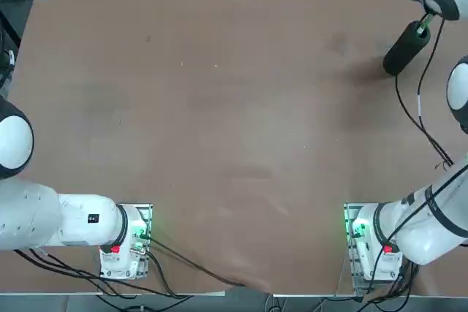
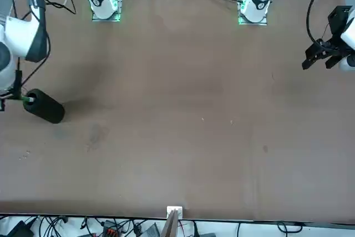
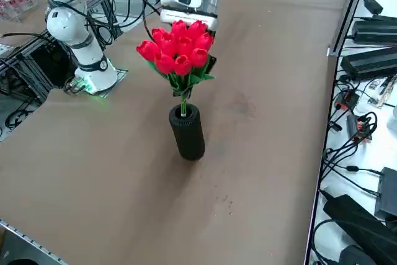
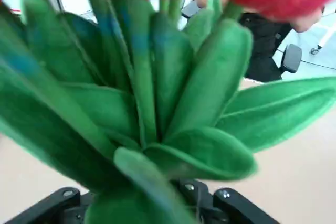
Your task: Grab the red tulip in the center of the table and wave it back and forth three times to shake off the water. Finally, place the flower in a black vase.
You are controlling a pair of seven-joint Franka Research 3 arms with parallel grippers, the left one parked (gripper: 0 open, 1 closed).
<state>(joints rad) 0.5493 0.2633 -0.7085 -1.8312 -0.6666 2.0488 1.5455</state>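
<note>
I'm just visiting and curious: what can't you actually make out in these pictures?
- Right end effector: right side view, hidden behind the red tulip; wrist view, leaves cover its fingers.
- Tulip blooms: top view, cut off by the edge.
- Stem inside the black vase: hidden by its wall.

A matte brown tabletop (image 1: 219, 122) carries the black vase (image 3: 187, 131), upright just below the end effector (image 3: 186, 17), and the arm bases.

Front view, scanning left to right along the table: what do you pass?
black vase standing near the left edge with a green stem at its mouth → bare table → parked left gripper at the right edge.
</note>
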